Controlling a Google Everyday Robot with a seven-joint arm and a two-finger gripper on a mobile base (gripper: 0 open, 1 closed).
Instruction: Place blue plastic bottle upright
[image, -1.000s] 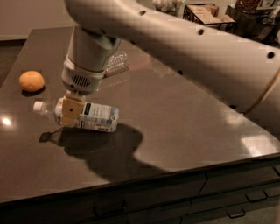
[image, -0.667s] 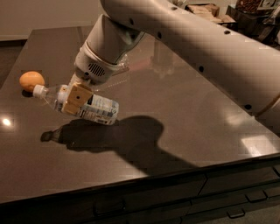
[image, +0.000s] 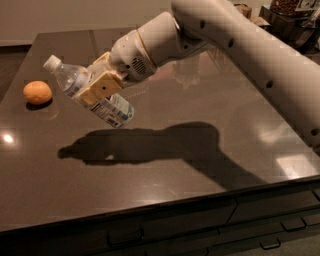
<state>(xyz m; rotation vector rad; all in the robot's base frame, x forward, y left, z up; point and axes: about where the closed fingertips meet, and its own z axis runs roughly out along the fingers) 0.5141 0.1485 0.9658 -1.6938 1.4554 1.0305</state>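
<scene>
The blue plastic bottle (image: 90, 92) is a clear bluish bottle with a white cap and a white label with dark print. It hangs in the air above the dark table (image: 165, 165), tilted, with its cap up and to the left. My gripper (image: 97, 89) is shut on the bottle's middle, its tan fingers (image: 102, 87) across the label. The white arm reaches in from the upper right. The bottle's shadow lies on the table below it.
An orange (image: 37, 92) sits on the table at the left, close to the bottle's cap. A smaller clear bottle is not visible behind the arm. Drawers (image: 210, 230) run below the table's front edge. Boxes (image: 250, 12) stand at the back right.
The bottle lay on the table in my grip a second ago. It has since been lifted clear of the table and tilted, cap end rising up and left.
</scene>
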